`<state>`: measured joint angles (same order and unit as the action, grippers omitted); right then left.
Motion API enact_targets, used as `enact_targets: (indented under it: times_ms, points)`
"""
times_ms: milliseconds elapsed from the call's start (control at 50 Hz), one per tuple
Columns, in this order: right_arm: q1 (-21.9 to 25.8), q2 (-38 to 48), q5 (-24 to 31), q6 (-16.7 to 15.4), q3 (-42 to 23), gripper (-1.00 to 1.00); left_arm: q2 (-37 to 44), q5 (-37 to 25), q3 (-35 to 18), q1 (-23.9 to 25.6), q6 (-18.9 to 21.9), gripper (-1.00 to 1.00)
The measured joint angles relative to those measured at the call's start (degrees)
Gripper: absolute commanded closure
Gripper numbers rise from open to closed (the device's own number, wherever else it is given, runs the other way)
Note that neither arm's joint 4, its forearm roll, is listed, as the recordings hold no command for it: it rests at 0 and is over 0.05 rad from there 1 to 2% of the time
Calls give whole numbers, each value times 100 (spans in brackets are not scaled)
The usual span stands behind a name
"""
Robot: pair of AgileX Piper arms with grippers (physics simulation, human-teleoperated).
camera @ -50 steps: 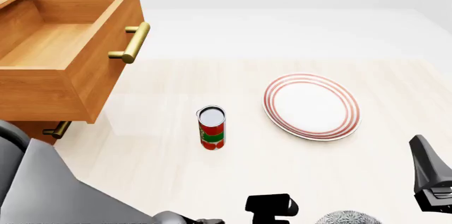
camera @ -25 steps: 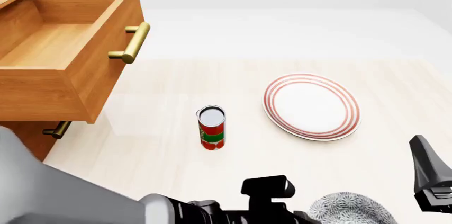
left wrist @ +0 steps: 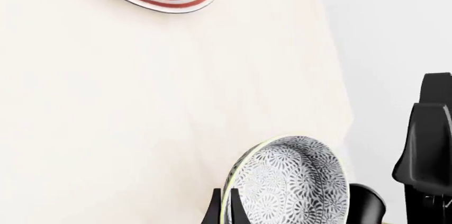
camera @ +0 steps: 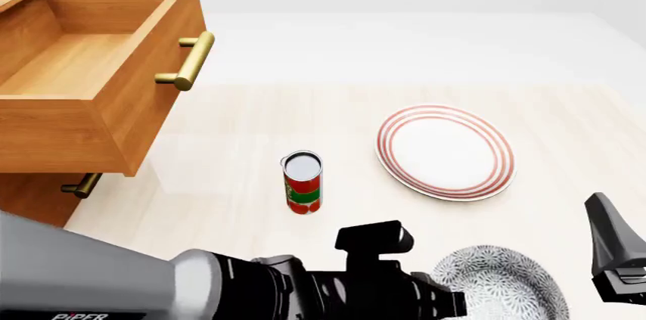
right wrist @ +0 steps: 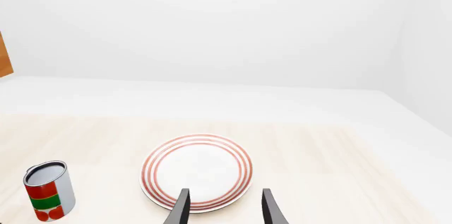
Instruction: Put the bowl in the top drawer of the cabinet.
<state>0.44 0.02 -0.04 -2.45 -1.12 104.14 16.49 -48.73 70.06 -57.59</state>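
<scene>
While the left gripper (left wrist: 227, 211) has its fingers (left wrist: 211, 214) pinched on the rim of the bowl (camera: 497, 284), one inside & one outside the wall, the bowl sits tilted at approx 5 o'clock in the front view, near the worktop's (camera: 242, 206) near edge; can't tell if it touches the surface. Right gripper (right wrist: 222, 205) is at the far 4 o'clock edge, fingers (right wrist: 270, 208) apart w/ nothing between, aimed at the red-ringed plate (camera: 445, 151) at 3 o'clock. A red/green can (camera: 302, 182) stands upright near centre, left of the plate. At 10 o'clock the cabinet (camera: 35, 191) has the top drawer (camera: 91, 70) pulled out, brass handle (camera: 187, 61) facing right, inside bare.
</scene>
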Motion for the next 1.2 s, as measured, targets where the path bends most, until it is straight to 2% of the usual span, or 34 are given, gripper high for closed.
enact_targets:
  times_ms: [520, 1200]
  points:
    - [0, 0, 0, 0, 0, -100, -568, -642, -183, -398, 378, 100]
    - [0, 0, 0, 0, 0, -100, -1431, -1398, -435, -931, 681, 100]
